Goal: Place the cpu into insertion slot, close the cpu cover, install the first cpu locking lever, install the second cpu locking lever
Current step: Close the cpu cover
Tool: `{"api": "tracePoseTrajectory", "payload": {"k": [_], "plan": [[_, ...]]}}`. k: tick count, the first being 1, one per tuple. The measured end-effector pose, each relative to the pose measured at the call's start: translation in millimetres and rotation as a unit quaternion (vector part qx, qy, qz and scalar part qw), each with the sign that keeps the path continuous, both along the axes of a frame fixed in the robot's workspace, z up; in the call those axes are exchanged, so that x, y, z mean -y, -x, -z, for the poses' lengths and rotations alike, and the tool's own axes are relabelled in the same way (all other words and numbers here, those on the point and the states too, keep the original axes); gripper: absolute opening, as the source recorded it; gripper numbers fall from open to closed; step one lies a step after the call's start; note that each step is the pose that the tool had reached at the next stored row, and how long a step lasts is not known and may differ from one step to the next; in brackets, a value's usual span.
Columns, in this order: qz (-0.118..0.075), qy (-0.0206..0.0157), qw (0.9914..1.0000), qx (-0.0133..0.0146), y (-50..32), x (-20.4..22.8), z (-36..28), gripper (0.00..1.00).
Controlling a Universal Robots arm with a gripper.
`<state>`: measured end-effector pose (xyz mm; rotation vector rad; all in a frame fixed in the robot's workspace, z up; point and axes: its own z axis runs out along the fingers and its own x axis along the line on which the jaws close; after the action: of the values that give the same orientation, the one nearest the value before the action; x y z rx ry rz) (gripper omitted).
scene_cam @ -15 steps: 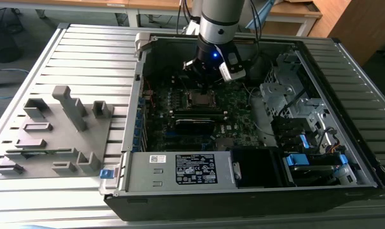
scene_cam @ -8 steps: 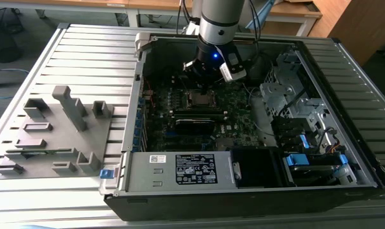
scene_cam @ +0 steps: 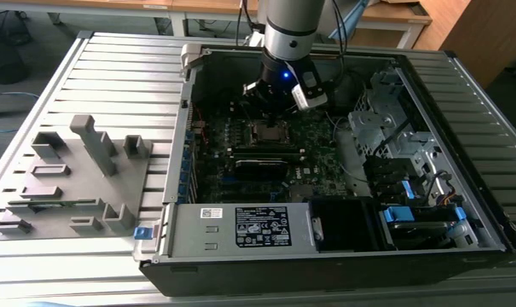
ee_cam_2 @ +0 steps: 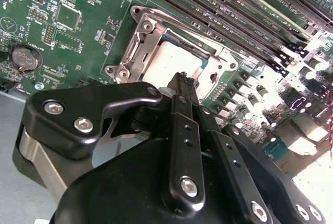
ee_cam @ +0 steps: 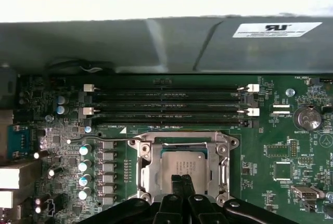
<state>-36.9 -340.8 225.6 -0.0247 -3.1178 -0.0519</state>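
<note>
1. Starting at the exterior view's left: a grey parts holder (scene_cam: 78,185) sits on the slatted worktop (scene_cam: 121,64), well apart from the action.
2. Across to the middle of the frame, there's the open computer case (scene_cam: 326,272). In its upper middle the arm (scene_cam: 288,25) reaches straight down over the insertion slot (scene_cam: 269,132).
3. In the first wrist view, the cpu (ee_cam: 182,162) lies flat in that slot. The cpu cover (ee_cam: 141,167) frames it and looks to be down around it, and the long memory slots (ee_cam: 166,104) run just beside.
4. My call is that the chip is placed and the cover step is in hand or all but done. I can't tell whether either locking lever is latched.
5. Now the hand (ee_cam: 182,182): its fingers are drawn narrow, tips practically together, with nothing visible between them. They sit right at the chip's edge by the cover's rim, and I can't tell if they're pressing or just hovering.
6. In my judgement, any work here needs a gentle, square push, because the frame is thin and the socket delicate.
7. At the exterior view's far right, the drive bays (scene_cam: 394,141) stand uninvolved.
</note>
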Motion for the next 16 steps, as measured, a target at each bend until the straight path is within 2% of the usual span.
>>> {"api": "tracePoseTrajectory", "payload": {"k": [11, 16], "plan": [[-0.006, -0.0001, 0.99998, 0.0, 7.3, 0.0, 2.9, 0.11], [-0.007, -0.0001, 0.99998, 0.0, 14.4, 0.0, 4.3, 0.11]]}}
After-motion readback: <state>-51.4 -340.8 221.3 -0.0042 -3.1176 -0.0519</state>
